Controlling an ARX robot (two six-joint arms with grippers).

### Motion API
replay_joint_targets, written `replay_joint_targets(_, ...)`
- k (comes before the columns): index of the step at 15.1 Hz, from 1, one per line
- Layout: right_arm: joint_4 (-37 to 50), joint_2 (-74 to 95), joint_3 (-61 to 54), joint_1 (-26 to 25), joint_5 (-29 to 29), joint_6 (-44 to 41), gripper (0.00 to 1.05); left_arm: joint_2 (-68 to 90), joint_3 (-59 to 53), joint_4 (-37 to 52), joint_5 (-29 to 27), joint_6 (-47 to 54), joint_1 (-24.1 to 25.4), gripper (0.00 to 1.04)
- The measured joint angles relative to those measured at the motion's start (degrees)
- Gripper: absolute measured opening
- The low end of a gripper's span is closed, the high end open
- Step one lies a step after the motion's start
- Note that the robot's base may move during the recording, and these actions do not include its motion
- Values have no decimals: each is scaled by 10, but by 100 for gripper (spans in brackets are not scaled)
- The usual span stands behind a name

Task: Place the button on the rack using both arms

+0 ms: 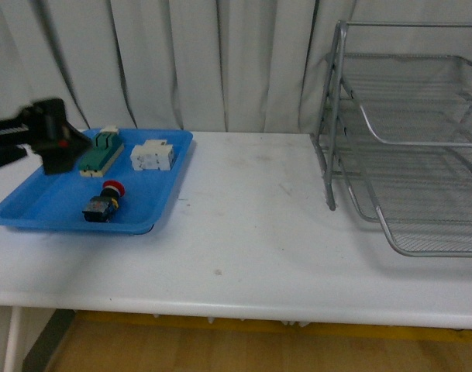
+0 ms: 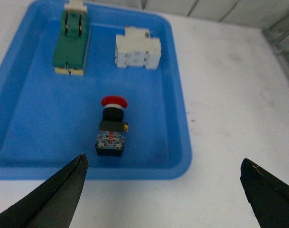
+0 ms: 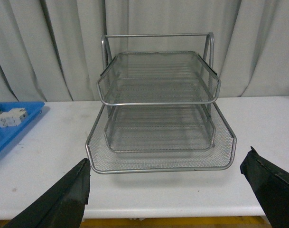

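The button (image 1: pixel 104 203) lies on its side in the blue tray (image 1: pixel 34 208) at the table's left, red cap pointing toward the back. In the left wrist view the button (image 2: pixel 112 128) is ahead of my left gripper (image 2: pixel 163 160), whose fingers are spread wide and open, with nothing between them. From the front, the left gripper (image 1: pixel 53 143) hovers over the tray's back left part. The silver rack (image 1: pixel 422 186) stands at the right. My right gripper (image 3: pixel 168 159) faces the rack (image 3: pixel 158 118) head-on, open and empty, short of the lowest shelf; it does not show in the front view.
A green-topped beige switch block (image 1: pixel 101 151) and a white terminal block (image 1: pixel 153 156) share the tray behind the button. The white table (image 1: pixel 251 232) stretches between tray and rack. Grey curtains hang behind. The table's front edge is close below.
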Motion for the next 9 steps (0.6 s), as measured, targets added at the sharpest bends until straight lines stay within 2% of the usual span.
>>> replay_joint_targets(2,0,0,0,0,0,0,98,134,134,-86,-2,35,-5,98)
replay_joint_targets(5,0,0,0,0,0,0,98,229,300,-212,-36,91,-7,98)
replay_joint_targets(8,0,0,0,0,0,0,98,304,401,-287,-59,139,3,98)
replay_joint_targets(9,0,0,0,0,0,0,98,339,441,-320,-71,169,23,98)
